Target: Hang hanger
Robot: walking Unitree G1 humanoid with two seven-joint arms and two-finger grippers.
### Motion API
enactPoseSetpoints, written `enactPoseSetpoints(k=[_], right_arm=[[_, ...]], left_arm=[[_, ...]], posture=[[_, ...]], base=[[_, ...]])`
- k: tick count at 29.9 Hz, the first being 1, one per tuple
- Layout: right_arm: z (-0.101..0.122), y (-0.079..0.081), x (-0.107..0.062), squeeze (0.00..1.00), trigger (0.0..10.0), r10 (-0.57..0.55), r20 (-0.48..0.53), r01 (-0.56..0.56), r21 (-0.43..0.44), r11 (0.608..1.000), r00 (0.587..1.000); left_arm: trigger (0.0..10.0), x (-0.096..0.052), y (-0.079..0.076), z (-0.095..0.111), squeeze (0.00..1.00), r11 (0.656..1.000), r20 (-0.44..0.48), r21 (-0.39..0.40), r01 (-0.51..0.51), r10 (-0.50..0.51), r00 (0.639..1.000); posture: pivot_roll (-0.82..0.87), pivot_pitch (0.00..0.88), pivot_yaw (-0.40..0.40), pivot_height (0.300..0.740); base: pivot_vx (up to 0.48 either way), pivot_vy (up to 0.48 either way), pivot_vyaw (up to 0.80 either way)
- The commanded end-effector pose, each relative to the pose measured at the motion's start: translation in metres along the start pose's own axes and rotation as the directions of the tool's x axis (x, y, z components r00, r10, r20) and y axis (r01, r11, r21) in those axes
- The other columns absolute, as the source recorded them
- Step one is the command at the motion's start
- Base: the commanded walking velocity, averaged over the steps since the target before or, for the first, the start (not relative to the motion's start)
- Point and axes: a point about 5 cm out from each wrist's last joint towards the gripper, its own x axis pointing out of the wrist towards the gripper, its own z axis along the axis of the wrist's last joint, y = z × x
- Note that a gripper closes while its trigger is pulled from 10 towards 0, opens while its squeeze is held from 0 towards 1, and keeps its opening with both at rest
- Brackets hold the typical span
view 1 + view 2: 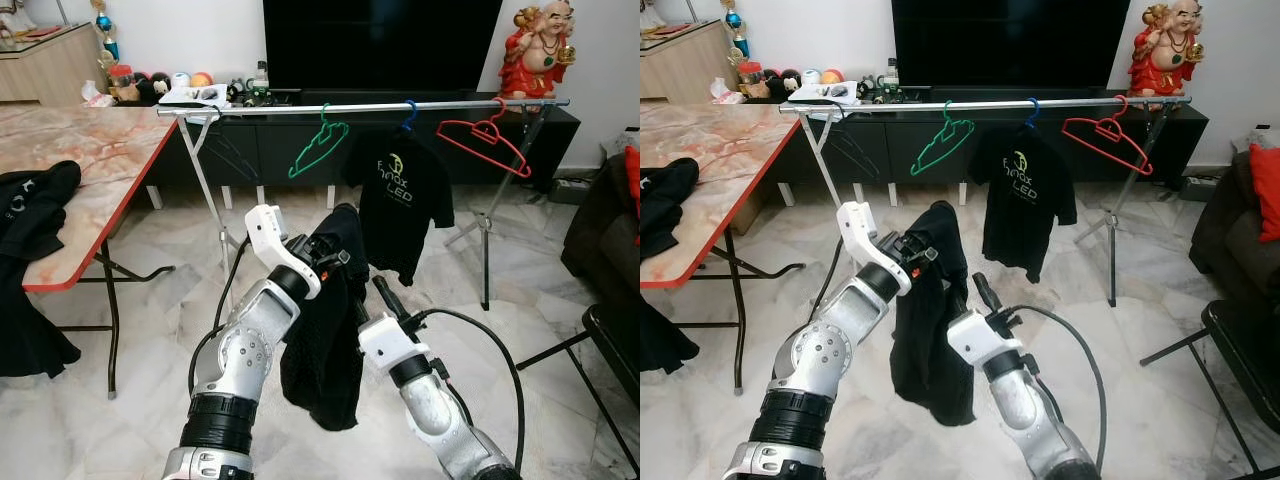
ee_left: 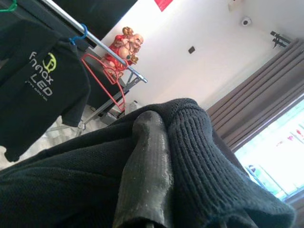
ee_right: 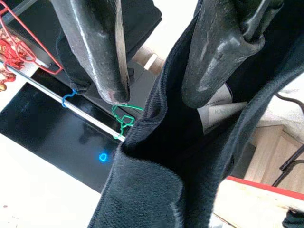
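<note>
left gripper (image 1: 335,255) fingertips are being buried in the black shirt (image 1: 325,340) | any hanger inside it is being hidden | black clothes (image 1: 30,200) on the table (image 1: 100,150) are being cropped by the frame edge

Four hangers on the rail: one black, one green (image 1: 318,146), one blue (image 1: 409,113) (carrying a black shirt (image 1: 398,205)), one red (image 1: 484,139).

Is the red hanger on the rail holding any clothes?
No. The red hanger hangs bare on the rail, while the black T-shirt beside it hangs from a blue hanger.
</note>
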Motion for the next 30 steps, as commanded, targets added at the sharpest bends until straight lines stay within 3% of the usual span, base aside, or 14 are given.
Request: enactPoseSetpoints(k=[1,10,20,23,24,30], right_arm=[[0.002,-0.004,0.005,0.00,10.0,-0.020,0.008,0.020,0.007,1.000,1.000],[0.011,-0.014,0.020,0.00,10.0,-0.070,0.029,0.070,0.008,0.998,0.997],[0.027,-0.007,0.033,0.00,10.0,-0.018,0.080,0.016,0.035,0.999,0.997],[0.025,-0.005,0.037,0.00,10.0,0.001,0.038,-0.003,0.032,0.999,0.999],[0.022,-0.007,0.039,0.00,10.0,-0.018,0.002,0.018,0.021,1.000,1.000],[0.018,-0.015,0.043,0.00,10.0,-0.091,-0.070,0.094,0.054,0.994,0.993]], left_arm=[[10.0,0.004,-0.015,0.001,0.00,0.998,0.024,-0.022,0.063,-0.062,0.998],[10.0,0.003,-0.016,-0.004,0.00,0.998,0.004,-0.022,0.066,-0.066,0.998],[10.0,0.001,-0.014,-0.012,0.00,0.998,-0.024,-0.017,0.061,-0.061,0.998],[10.0,0.000,-0.017,-0.013,0.00,0.997,-0.038,0.002,0.075,-0.075,0.996],[10.0,0.000,-0.018,-0.016,0.00,0.996,-0.061,0.038,0.083,-0.080,0.995],[10.0,-0.002,-0.018,-0.022,0.00,0.994,-0.093,0.072,0.087,-0.080,0.992]], posture=[[0.08,0.000,0.032,0.740],[0.08,0.000,0.029,0.740],[0.08,0.000,0.024,0.740],[0.09,0.000,0.022,0.740],[0.09,0.000,0.020,0.740],[0.08,0.000,0.020,0.740]], base=[[0.000,0.000,0.00],[0.000,0.000,0.00],[0.000,0.000,0.00],[0.000,0.000,0.00],[0.000,0.000,0.00],[0.000,0.000,0.00]])
